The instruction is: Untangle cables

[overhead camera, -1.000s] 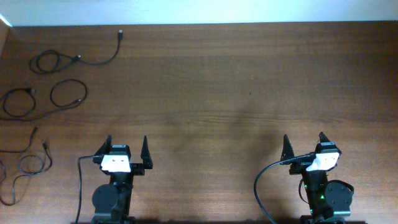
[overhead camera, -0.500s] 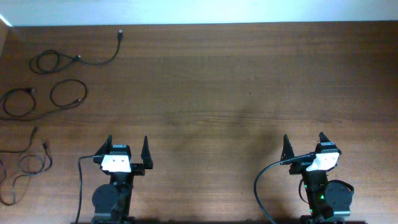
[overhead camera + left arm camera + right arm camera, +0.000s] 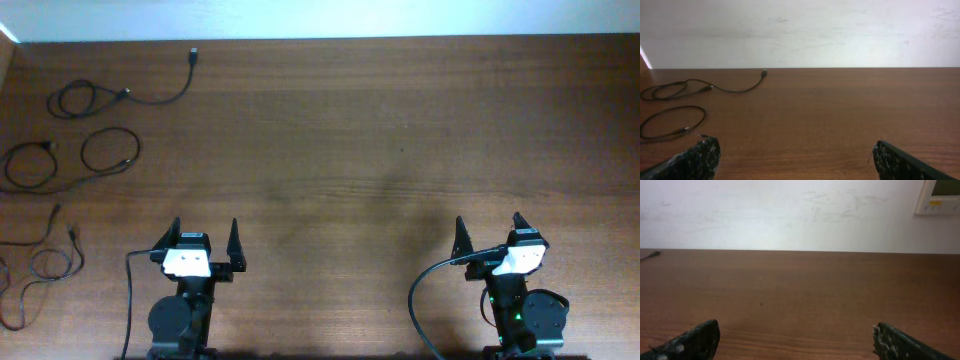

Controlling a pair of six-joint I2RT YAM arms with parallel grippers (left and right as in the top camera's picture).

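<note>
Three thin black cables lie apart along the table's left side in the overhead view. One, at the far left corner, ends in a plug. A double loop lies below it. A third cable trails near the left edge. None of them cross. The left wrist view shows the far cable and the looped one. My left gripper stands open near the front edge, right of the cables, holding nothing. On the right, well away from them, my right gripper is open too.
The brown wooden table ends at a white wall along its far edge. One cable's plug end shows at the far left of the right wrist view. A wall panel hangs at upper right. Thicker arm cables run by the bases.
</note>
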